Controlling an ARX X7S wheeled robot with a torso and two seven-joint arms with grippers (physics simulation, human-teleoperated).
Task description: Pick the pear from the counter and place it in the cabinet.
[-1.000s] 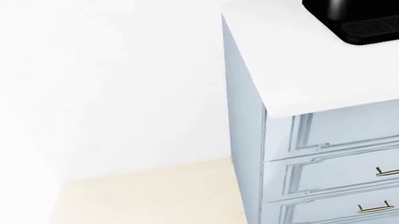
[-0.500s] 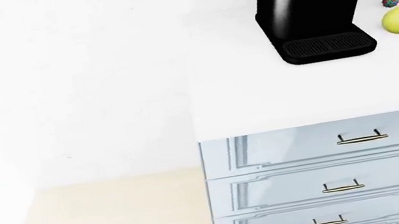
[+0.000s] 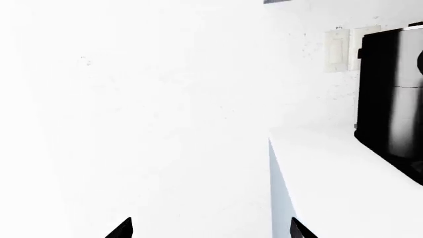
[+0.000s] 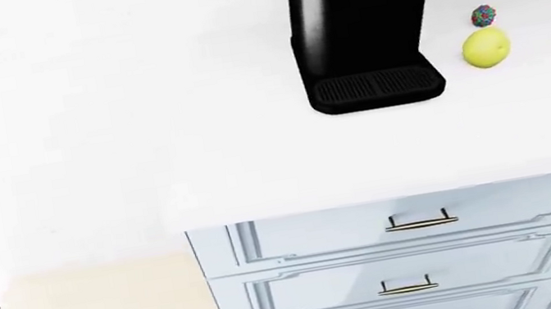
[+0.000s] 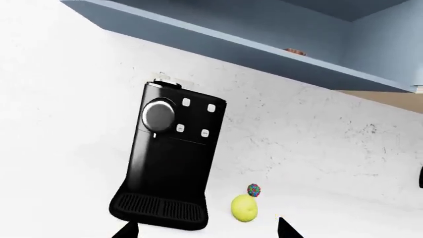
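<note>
Pear (image 4: 485, 49): on counter (image 4: 255, 166), far back, just right of black coffee machine (image 4: 363, 24), touching or nearly touching small speckled ball (image 4: 482, 15) behind it. Drawers (image 4: 403, 259) w/ brass handles below counter edge. Left gripper (image 3: 208, 229): tips apart, empty, off counter's left end. Right gripper (image 5: 206, 229): tips apart, empty, well short of pear.

black coffee machine (image 4: 364, 24), multicoloured ball (image 4: 482, 15), wall switches (image 3: 337, 49)
</note>
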